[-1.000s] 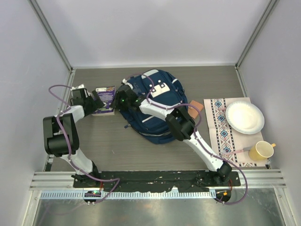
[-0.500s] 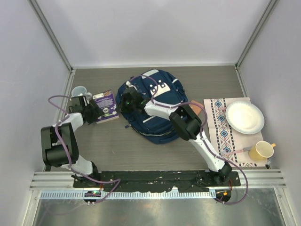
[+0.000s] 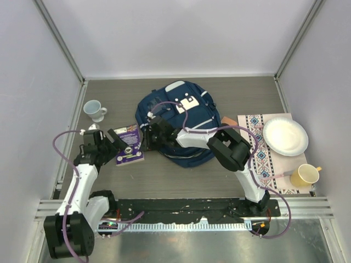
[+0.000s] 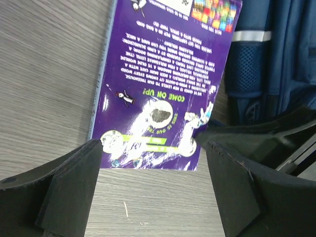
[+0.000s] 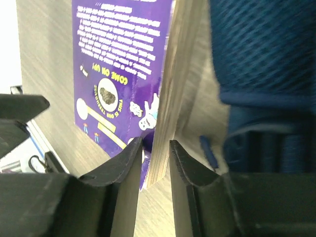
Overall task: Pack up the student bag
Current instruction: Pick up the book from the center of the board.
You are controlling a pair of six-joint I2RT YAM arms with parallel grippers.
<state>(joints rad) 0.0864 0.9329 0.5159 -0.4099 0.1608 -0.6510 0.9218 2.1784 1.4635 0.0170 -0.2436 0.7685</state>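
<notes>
The navy student bag [image 3: 186, 118] lies flat in the middle of the table, also seen in the wrist views [image 4: 261, 64] [image 5: 266, 49]. A purple book [image 3: 130, 145] lies just left of it. My right gripper [image 3: 147, 141] reaches across the bag's left side. Its jaws [image 5: 155, 143] are shut on the purple book's [image 5: 113, 64] page edge, one finger on the cover and one on the far side. My left gripper [image 3: 116, 143] stands open at the book's left. In its wrist view the gripper [image 4: 153, 148] holds nothing, with the book's [image 4: 163, 74] near edge just ahead of the fingertips.
A white mug [image 3: 94, 109] stands at the far left. On the right, a patterned placemat [image 3: 258, 145] carries a white plate [image 3: 285, 137] and a yellow mug [image 3: 304, 175]. A brown object [image 3: 227, 121] peeks out by the bag's right side.
The book has slid toward the near edge, away from the white mug. The left arm drew back with it. The right gripper moved along with the book's edge.
</notes>
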